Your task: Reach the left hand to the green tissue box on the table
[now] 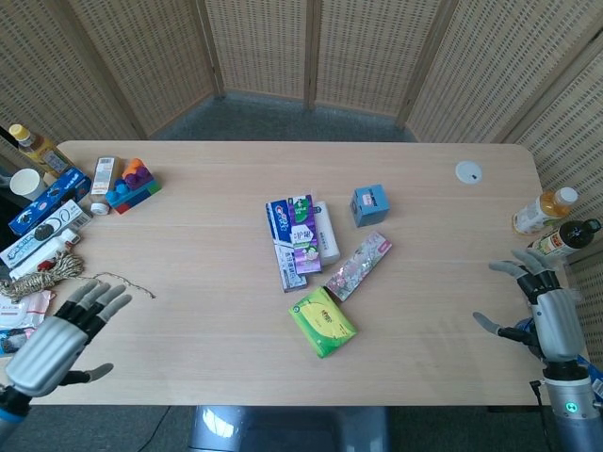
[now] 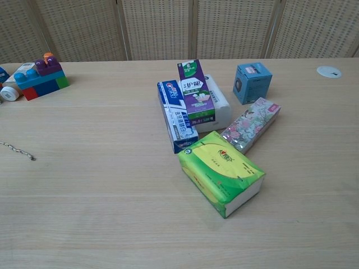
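The green tissue box (image 1: 322, 322) lies flat near the table's front middle, and the chest view shows it large (image 2: 221, 171) at centre. My left hand (image 1: 57, 338) hovers open over the front left corner, fingers spread, far to the left of the box. At the front right edge my right hand (image 1: 548, 318) is open too, fingers apart, holding nothing. Neither hand shows in the chest view.
Behind the box lie a blue toothpaste carton (image 1: 281, 233), a purple carton (image 1: 303, 220), a white pack (image 1: 327, 232), a floral pack (image 1: 359, 265) and a small blue cube box (image 1: 370, 204). Snack boxes, twine (image 1: 42, 272) and toy bricks (image 1: 131, 185) crowd the left edge. Bottles (image 1: 545, 209) stand at the right edge.
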